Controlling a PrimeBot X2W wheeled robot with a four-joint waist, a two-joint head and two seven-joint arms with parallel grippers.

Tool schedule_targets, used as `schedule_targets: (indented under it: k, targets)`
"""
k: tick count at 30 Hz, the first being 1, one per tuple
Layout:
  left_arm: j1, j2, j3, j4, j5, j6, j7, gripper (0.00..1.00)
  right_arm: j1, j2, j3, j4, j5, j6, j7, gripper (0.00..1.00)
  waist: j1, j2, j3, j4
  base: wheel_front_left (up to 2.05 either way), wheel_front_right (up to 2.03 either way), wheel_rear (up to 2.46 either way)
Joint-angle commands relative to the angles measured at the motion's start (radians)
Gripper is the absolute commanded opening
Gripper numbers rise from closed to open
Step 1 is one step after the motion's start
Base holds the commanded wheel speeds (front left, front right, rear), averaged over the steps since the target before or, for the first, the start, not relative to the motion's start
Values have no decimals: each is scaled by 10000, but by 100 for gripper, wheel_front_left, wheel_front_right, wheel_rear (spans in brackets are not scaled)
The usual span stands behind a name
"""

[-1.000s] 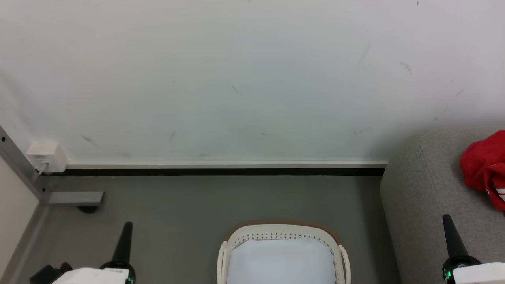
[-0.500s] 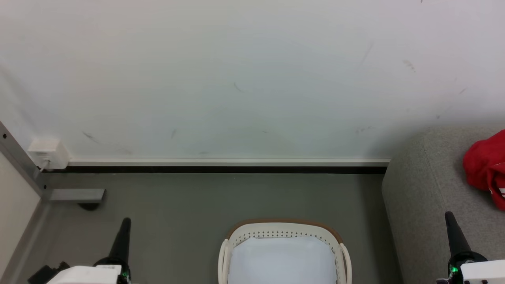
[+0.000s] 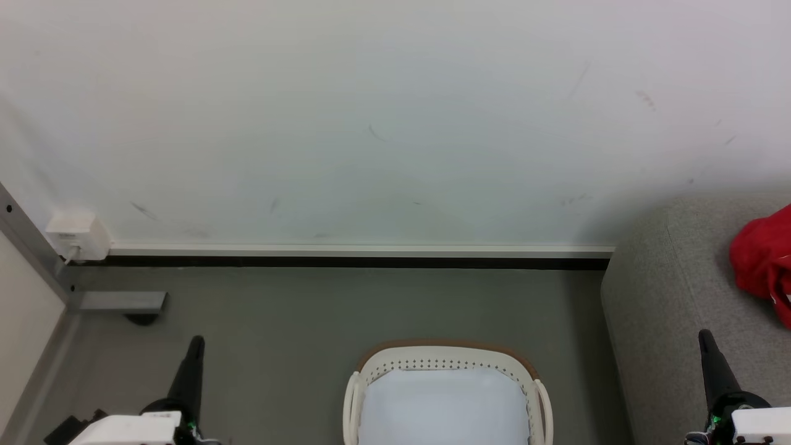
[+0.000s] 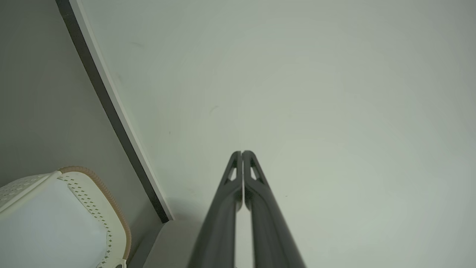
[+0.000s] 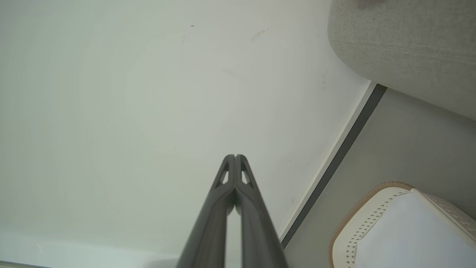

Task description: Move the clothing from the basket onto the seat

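**Red clothing on sofa, both grippers empty**

The large grey woven-fabric sofa (image 3: 673, 296) is seen at the right, and the crumpled red fabric clothing (image 3: 763, 262) is laid on it. A pale white sheet (image 3: 442, 405) is held in the cream-white perforated plastic basket (image 3: 445, 355). The fingers of the left gripper (image 3: 196, 341) and right gripper (image 3: 704, 337) are pressed together on nothing.

The red clothing (image 3: 759, 262) is running off the right edge of the head view, so its full shape is not showing. The basket (image 3: 445, 357) is being cut by the bottom edge, and a pale sheet (image 3: 442, 408) is covering its inside, hiding the bottom. The seat (image 3: 661, 309) is trailing off at lower right too.
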Motion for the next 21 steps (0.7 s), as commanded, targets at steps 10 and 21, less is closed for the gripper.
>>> schedule_targets:
  k: [10, 21]
  targets:
    - [-184, -4, 159, -68, -884, -88, 239, 0, -209, 61, -218, 2, 698, -19, 235, 0, 0, 0, 61, 41, 0, 0, 0]
    - [-215, -37, 238, -79, -1460, -124, 409, 0, -197, 141, -357, 19, 1223, -21, 402, 0, 0, 0, 117, 80, 0, 0, 0]
